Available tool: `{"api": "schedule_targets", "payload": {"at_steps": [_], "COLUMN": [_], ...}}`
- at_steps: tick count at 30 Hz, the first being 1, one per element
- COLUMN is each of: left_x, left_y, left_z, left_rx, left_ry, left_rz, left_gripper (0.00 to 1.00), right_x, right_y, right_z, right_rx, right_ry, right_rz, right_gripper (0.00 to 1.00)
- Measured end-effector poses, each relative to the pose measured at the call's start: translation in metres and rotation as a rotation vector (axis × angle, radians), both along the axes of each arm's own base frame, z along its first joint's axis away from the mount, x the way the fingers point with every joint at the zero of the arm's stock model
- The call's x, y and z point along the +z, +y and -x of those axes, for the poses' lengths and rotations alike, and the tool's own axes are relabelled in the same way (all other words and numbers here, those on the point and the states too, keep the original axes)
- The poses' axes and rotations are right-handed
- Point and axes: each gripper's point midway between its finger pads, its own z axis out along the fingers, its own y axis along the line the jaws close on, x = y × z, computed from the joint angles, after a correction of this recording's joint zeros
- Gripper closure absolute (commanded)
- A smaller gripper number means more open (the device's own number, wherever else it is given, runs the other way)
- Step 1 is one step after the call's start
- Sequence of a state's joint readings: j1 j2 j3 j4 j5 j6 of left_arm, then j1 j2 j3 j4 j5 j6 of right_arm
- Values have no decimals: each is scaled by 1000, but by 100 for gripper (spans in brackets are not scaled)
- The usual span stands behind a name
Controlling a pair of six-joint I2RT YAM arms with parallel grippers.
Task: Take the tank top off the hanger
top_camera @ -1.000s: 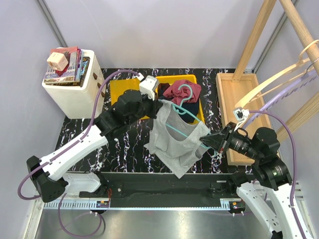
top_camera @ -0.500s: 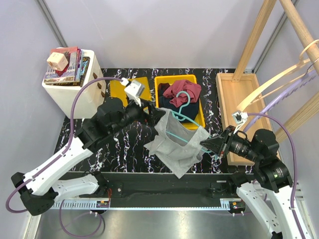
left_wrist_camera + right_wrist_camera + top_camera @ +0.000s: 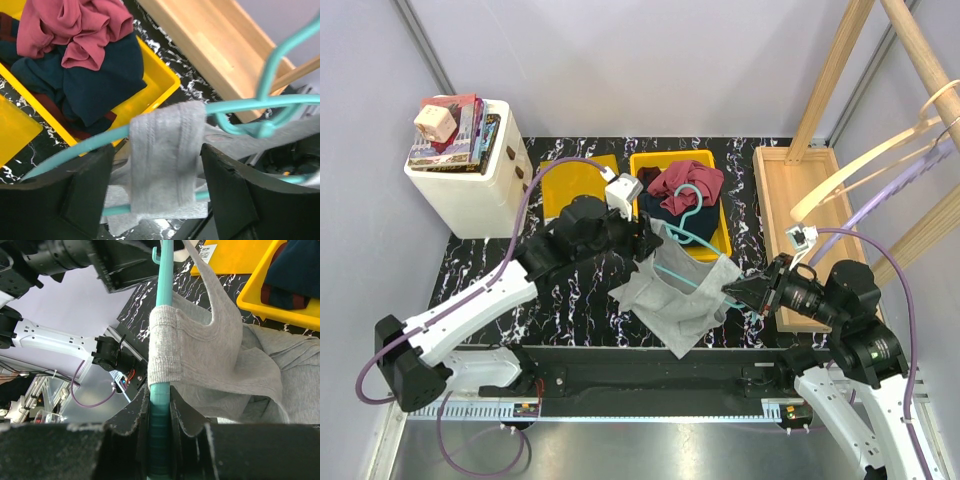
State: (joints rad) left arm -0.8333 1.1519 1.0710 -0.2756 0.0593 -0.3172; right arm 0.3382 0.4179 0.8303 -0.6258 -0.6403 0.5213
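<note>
So here's where the robot is at: the grey ribbed tank top hangs on the teal plastic hanger, up in the air over the black marbled table. It sits between the two arms, just on the near side of the yellow plastic bin full of dark clothes.

The right gripper is clamped tight on the right end of the hanger, just beside the strap on that side, so that's the anchor. The left gripper is wide open with nothing in it. Its two fingers sit either side of the left shoulder strap, which is draped over the hanger's left arm.

Looks like the step in hand is getting that left strap pinched. To do it well, the left arm probably wants to close on fabric only. The teal bar runs right through the strap loop, and if the jaws catch it too, the strap won't slide anywhere. Best bet is to pinch the strap clear of the bar, then draw it out to the left tip of the hanger and off the end. Meanwhile the right gripper should hold the hanger level without twisting.

Ribbed knit likely stretches a bit, so a slow pull should do. The right strap sits snug by the right gripper, so that one's probably the fiddlier of the two.
</note>
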Motion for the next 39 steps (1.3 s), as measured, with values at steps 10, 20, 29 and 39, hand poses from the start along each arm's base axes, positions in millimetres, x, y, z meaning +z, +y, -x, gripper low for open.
{"api": "schedule_targets", "payload": {"at_steps": [10,20,29,39], "left_x": [8,44,37,16], "left_y": [7,97,129,123], "left_z": [-11,-43,-50,-44], "left_rx": [51,355,485,445], "left_ry": [-40,-110,-80,-18], "left_rz": [-30,0,17,15], "left_gripper": [100,100,100,72], "right_x": [-3,8,43,72], "right_y": [-6,-18,-27,-28], "right_z": [6,33,59,35], "right_rx": [-17,-15,-24,-116], "right_ry": [-4,-159,-340,-428], "right_rz": [27,20,-44,-167], "right_gripper": [100,100,100,100]}}
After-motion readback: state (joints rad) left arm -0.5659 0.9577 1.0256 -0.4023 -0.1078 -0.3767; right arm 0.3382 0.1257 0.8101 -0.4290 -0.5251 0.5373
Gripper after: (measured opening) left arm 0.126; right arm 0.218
